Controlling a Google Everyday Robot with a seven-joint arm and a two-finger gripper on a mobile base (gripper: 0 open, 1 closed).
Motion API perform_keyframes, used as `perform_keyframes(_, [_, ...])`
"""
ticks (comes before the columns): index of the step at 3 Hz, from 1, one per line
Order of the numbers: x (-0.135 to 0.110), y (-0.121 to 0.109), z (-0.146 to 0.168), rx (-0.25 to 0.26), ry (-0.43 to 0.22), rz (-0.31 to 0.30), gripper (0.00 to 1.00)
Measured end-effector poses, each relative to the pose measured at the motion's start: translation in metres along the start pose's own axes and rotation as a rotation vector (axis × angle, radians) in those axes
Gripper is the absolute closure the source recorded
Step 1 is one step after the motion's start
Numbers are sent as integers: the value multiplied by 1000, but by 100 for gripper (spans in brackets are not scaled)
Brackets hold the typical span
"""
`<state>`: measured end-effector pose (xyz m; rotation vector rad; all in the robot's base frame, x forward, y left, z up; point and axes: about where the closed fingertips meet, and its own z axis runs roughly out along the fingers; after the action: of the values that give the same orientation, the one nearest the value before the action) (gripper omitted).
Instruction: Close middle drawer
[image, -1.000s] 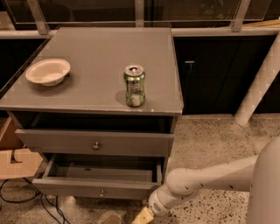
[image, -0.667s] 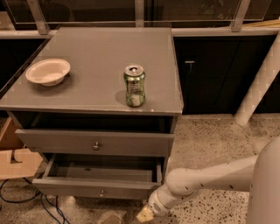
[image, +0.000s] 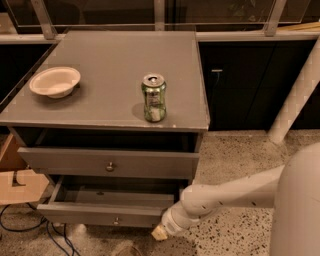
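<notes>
The middle drawer (image: 100, 213) is the lower of the two drawers in view. It is pulled well out, showing its plain grey inside and a small round knob (image: 116, 220) on its front. The drawer above it (image: 107, 162) stands out a little. My gripper (image: 159, 233) is low, at the right front corner of the middle drawer, just below and in front of its front panel. My white arm (image: 235, 192) reaches to it from the right. I cannot tell whether the gripper touches the drawer.
A white bowl (image: 55, 81) and a green can (image: 154, 98) stand on the grey cabinet top (image: 110, 60). A cardboard box (image: 15, 185) and cables (image: 30, 226) lie at the left on the floor. A white post (image: 300, 90) stands at the right.
My gripper has risen a little toward the middle drawer's right front corner. The drawer has not visibly moved.
</notes>
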<state>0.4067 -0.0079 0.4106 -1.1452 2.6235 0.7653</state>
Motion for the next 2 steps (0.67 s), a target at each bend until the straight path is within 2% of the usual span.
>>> perform_keyframes(1, [-53, -4, -5, 54, -48, -57, 100])
perform_keyframes(2, [-87, -13, -7, 111, -80, -100, 100])
